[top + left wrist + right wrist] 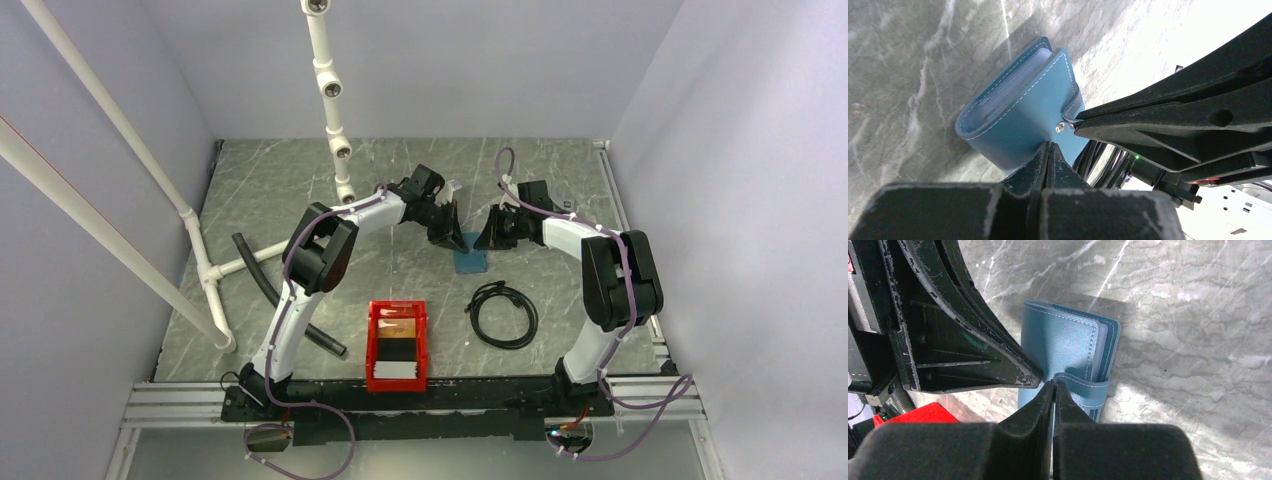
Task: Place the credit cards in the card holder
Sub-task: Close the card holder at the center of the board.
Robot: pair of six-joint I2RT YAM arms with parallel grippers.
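The blue card holder [471,263] lies closed on the marble table between both grippers. In the left wrist view it [1013,120] shows pale sleeves along its open edge and a snap strap. My left gripper [458,243] is shut, its tips [1048,146] pressed against the cover. My right gripper [487,240] is shut on the holder's strap [1083,385], pinching it between its tips [1054,385]. An orange-gold credit card [393,327] and a whitish stack [398,369] lie in the red bin [372,345], away from both grippers.
A coiled black cable [503,312] lies right of the bin. A black hose [270,290] and a white pipe frame [200,250] stand at the left. A white pipe [330,100] hangs over the back. Walls enclose the table.
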